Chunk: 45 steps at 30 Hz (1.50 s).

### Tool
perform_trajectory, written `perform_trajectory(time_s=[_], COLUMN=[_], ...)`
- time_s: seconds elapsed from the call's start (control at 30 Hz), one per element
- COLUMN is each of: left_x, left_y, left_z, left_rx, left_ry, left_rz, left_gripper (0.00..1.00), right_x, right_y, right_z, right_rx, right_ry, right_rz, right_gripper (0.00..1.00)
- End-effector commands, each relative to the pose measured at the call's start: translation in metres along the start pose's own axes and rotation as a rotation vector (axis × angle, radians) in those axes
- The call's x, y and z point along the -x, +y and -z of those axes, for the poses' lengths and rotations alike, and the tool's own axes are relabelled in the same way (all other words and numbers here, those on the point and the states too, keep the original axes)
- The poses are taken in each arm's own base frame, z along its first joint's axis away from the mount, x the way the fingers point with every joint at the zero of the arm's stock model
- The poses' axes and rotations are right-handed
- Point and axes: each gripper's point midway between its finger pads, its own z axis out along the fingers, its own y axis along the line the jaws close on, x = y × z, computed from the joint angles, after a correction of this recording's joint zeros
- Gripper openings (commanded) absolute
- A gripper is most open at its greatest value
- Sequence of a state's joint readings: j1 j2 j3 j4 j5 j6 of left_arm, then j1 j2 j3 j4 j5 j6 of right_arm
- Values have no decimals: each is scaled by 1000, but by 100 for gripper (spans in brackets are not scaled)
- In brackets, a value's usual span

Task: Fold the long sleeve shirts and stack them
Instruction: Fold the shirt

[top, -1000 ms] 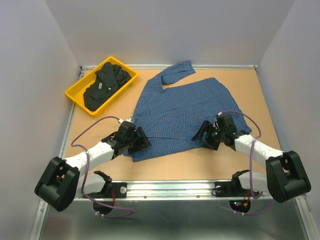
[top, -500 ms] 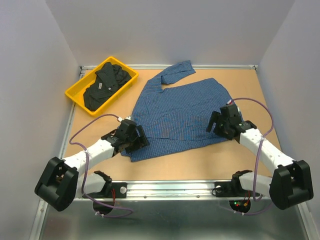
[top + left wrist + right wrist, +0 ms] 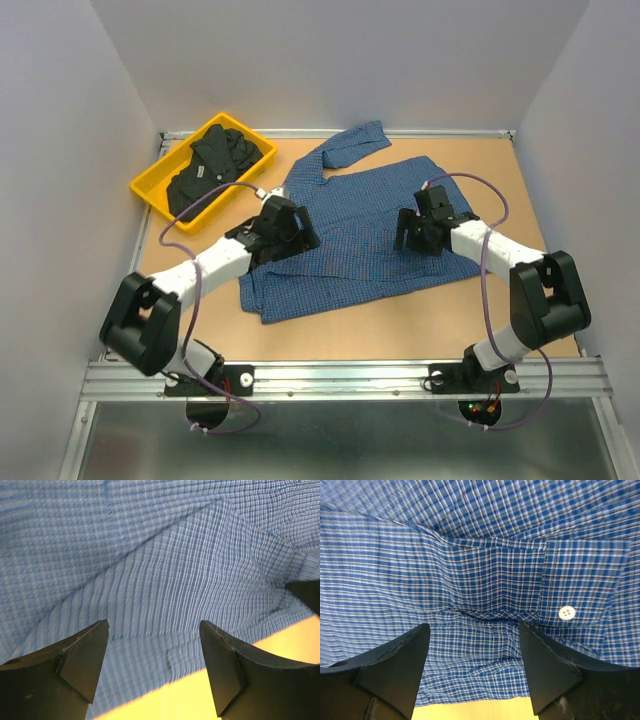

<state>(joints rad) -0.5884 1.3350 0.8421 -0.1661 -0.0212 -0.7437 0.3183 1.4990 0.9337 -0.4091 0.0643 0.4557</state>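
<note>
While both arms reach over the table [image 3: 500, 180], you will find the blue checked shirt [image 3: 350, 215] spread flat across the centre of the top view, with one sleeve running toward the upper centre. The left gripper [image 3: 298, 236] stands over the shirt's left part. Its wrist view shows the jaws spread wide, with only cloth beneath and nothing between them. The right gripper [image 3: 408, 236] stands over the shirt's right part, its jaws likewise wide apart and empty. A white button [image 3: 566, 612] lies right of centre in its wrist view. The black shirt [image 3: 207, 168] lies in the yellow tray [image 3: 145, 190] at the upper left, well apart from both grippers.
</note>
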Motion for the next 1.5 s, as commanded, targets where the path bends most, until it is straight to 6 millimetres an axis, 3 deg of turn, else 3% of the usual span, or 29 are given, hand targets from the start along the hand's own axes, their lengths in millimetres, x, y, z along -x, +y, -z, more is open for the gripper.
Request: perform_trajectory(time_s=[0.0,0.07,0.17,0.27,0.37,0.5,0.53,0.6,0.63,0.77,0.83,1.07,1.1,1.13,1.2,1.23,1.3,1.47], left_x=[7,5,-16,-41,-67,-100,-113,-125,-134,-143,-123,-1,8,31,46,65,73,85], left_y=[-14,-13,-3,9,23,39,48,47,54,47,29,7,9,14,16,21,27,36], left_z=[-29,-40,-61,-69,-69,-58,-53,-44,-39,-18,-7,24,23,23,16,15,2,-31], left_rx=[4,21,51,73,94,114,131,115,126,68,22,112,117,129,108,113,118,135], left_ry=[-9,9,72,131,186,242,264,275,288,300,241,-86,-87,-118,-119,-142,-114,-16], left_rz=[-73,-96,-119,-134,-145,-163,-162,-170,-162,-150,-143,-215,-218,-216,-231,-209,-214,-263], left_gripper=[85,85,85,85,85,85,85,85,85,85,85,88,88,88,87,87,85,80], right_x=[19,7,-19,-46,-76,-111,-117,-118,-117,-96,-69,20,44,54,88,96,126,162], right_y=[11,3,-12,-27,-35,-43,-45,-47,-38,-19,-16,-17,-9,-14,-11,-11,-14,-19], right_z=[-7,-13,-22,-23,-18,8,13,29,35,57,66,80,87,81,85,77,78,57], right_rx=[17,-8,-54,-85,-85,-82,-90,-84,-43,42,39,-56,-45,-66,-65,-66,-43,29], right_ry=[-48,-19,36,90,158,269,280,266,264,207,116,-110,-158,-162,-233,-228,-281,-302], right_rz=[37,40,30,13,-10,-40,-52,-68,-93,-112,-90,3,4,10,-3,5,-26,-39], right_gripper=[77,77,77,79,82,87,88,88,89,89,89,88,87,86,84,83,80,65])
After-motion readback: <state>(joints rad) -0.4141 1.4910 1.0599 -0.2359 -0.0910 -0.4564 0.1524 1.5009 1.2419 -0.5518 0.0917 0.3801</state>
